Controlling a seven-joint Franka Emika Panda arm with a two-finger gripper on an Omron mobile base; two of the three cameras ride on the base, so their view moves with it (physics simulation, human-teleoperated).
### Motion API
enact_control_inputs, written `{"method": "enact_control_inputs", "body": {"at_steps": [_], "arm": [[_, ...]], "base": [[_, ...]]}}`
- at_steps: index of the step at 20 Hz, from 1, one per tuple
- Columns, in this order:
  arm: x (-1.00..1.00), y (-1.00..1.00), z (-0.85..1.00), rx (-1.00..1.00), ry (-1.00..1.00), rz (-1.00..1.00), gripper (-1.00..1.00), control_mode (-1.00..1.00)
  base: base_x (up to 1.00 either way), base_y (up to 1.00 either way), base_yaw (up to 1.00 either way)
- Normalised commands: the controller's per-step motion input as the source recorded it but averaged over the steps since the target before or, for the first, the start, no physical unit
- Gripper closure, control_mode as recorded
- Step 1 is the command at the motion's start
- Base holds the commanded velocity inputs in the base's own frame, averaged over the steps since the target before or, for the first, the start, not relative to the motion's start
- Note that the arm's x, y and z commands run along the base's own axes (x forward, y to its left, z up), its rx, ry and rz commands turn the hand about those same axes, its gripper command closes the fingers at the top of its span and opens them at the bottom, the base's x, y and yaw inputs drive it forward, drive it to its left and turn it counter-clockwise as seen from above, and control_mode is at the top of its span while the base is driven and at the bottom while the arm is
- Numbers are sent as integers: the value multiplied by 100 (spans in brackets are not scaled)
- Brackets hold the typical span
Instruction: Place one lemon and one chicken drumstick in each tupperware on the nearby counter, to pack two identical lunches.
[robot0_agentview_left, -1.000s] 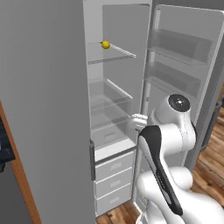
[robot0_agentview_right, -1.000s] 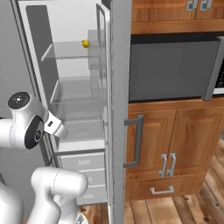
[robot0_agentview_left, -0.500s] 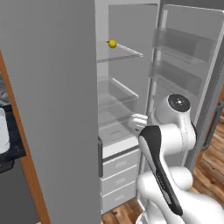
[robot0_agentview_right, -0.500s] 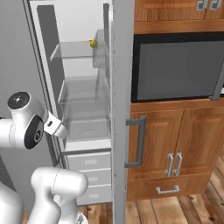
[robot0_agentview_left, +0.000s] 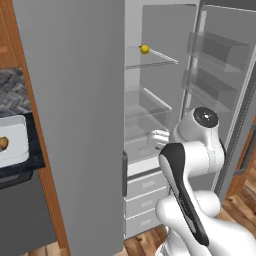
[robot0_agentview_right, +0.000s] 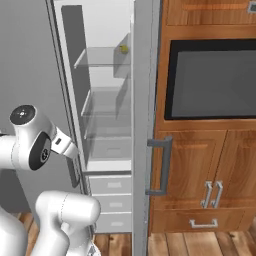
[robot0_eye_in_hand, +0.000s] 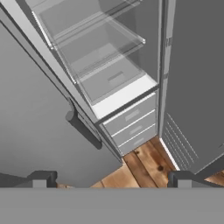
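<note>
The base has turned left; tupperware (robot0_agentview_left: 11, 141) enters left view; claw (robot0_eye_in_hand: 111, 179) spread, empty.

Fridge (robot0_agentview_left: 150, 125) open ahead, lemon (robot0_agentview_left: 144, 49) on its upper shelf (robot0_agentview_left: 150, 59); drawers (robot0_agentview_left: 142, 197) below the shelves; tupperware (robot0_agentview_left: 12, 140) on counter (robot0_agentview_left: 20, 170) left of fridge; oven (robot0_agentview_right: 210, 80) right of it, cabinets (robot0_agentview_right: 210, 185) beneath

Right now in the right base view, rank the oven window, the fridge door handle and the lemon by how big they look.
1. Oven window, clearly largest.
2. Fridge door handle.
3. Lemon, smallest; it sits deeper in the fridge, which shrinks it a bit, but the order holds.
</note>
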Motion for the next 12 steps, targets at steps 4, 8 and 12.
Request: {"method": "enact_control_inputs", "body": {"at_steps": [4,8,12], "arm": [[0,0,0,0,0,0,-100,100],[0,0,0,0,0,0,-100,100],[0,0,0,0,0,0,-100,100]], "base": [[16,-54,7],[37,-100,1],[-4,-75,14]]}}
